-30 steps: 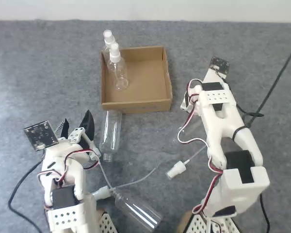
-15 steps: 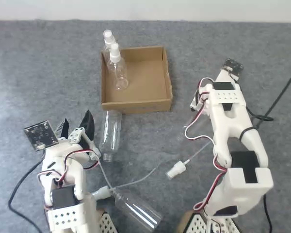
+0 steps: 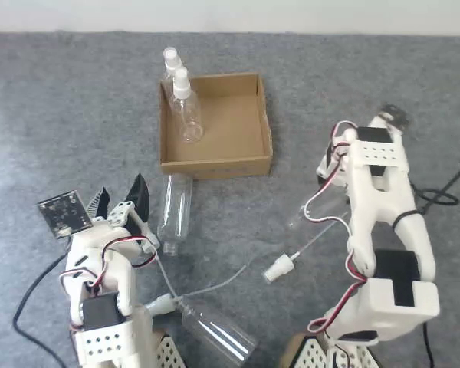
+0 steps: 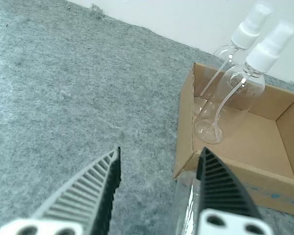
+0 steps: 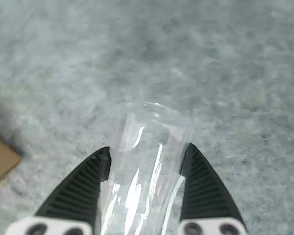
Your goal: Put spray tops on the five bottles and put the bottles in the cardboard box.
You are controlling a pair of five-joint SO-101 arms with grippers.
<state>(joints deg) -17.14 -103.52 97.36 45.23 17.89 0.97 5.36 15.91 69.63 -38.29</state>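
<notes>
The cardboard box (image 3: 254, 123) (image 4: 186, 132) sits at the back centre. Two clear bottles with white spray tops (image 3: 185, 107) (image 3: 169, 63) (image 4: 237, 83) (image 4: 224, 49) lean at its far left corner. An uncapped bottle (image 3: 175, 207) lies in front of the box, just beyond my open left gripper (image 3: 121, 201) (image 4: 159, 156). My right gripper (image 5: 147, 154) is shut on another uncapped clear bottle (image 5: 144, 171) (image 3: 305, 208), held low over the carpet to the right of the box. A loose spray top (image 3: 278, 268) with its tube lies in the middle.
Another clear bottle (image 3: 218, 333) lies at the front between the two arm bases, with a second spray top (image 3: 162, 304) and its long tube beside its neck. Grey carpet covers the table. A black cable (image 3: 445, 192) trails at the right.
My right arm has swung to the right, away from the box, carrying the clear bottle with it. The left arm has not moved.
</notes>
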